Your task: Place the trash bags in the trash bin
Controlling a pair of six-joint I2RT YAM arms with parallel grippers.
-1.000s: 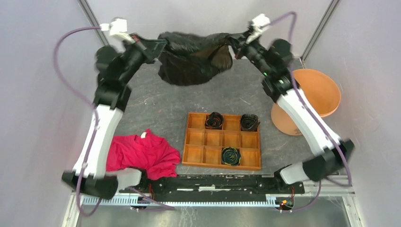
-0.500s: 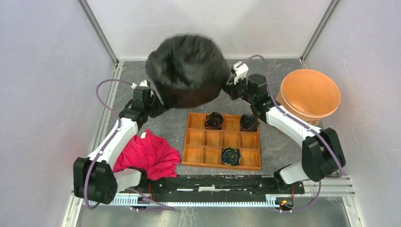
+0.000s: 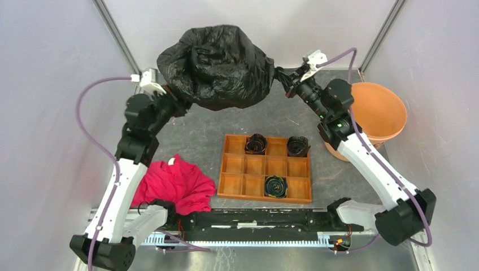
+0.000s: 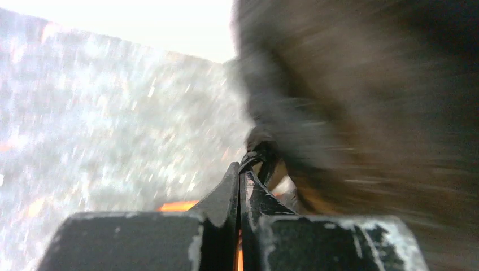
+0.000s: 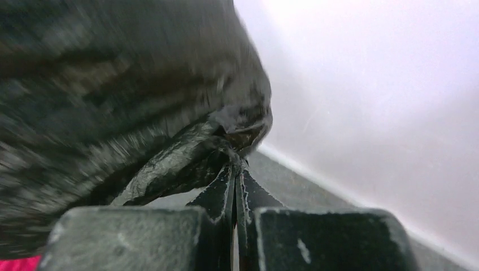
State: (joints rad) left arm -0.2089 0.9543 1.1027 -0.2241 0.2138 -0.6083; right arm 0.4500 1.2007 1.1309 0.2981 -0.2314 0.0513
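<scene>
The trash bag (image 3: 217, 68) hangs puffed up above the table (image 3: 189, 132). I read left gripper (image 3: 182, 105) and right gripper (image 3: 281, 77) each pinched tight on its edges.

A billowed trash bag crowds the far middle; trash bin (image 3: 390, 110) open.

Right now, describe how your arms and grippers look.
The left arm and right arm have white links and black joints, each trailing a purple cable. A green light glows on the right arm. The left gripper and right gripper have black, scuffed fingers.
</scene>
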